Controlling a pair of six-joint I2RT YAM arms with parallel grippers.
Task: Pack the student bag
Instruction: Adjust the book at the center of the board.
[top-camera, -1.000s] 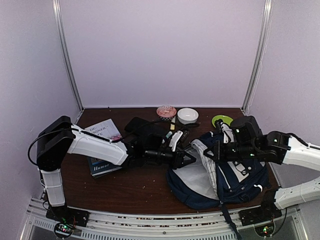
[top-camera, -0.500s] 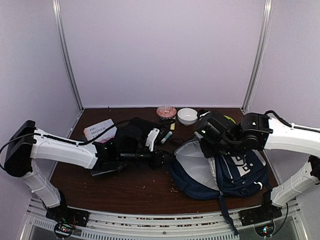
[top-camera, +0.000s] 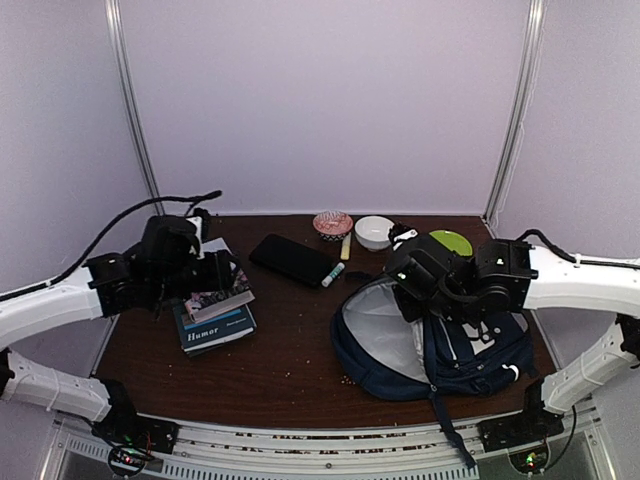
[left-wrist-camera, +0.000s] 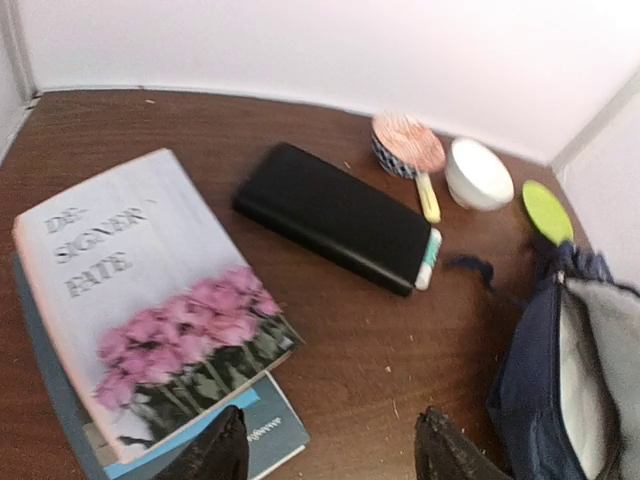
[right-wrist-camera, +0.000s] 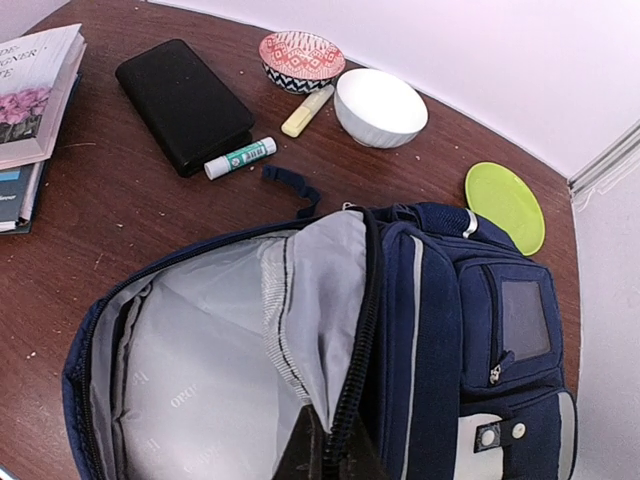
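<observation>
The student bag lies at the right of the table, its mouth held wide so the grey lining shows. It is navy with white stripes and a white patch on the front pocket. My right gripper is shut on the bag's zipper edge, holding the flap up; in the top view the right gripper sits over the bag's mouth. My left gripper is open with nothing between its fingers, over bare wood beside the books. In the top view the left gripper is at the far left.
A flowered book lies on a blue book at the left. Behind the bag are a black case, a white-green tube, a yellow marker, a patterned bowl, a white bowl and a green plate.
My left gripper has opened and pulled back leftward from the bag's mouth to the books. The right gripper keeps its hold on the bag's edge, and the mouth stands wider.
</observation>
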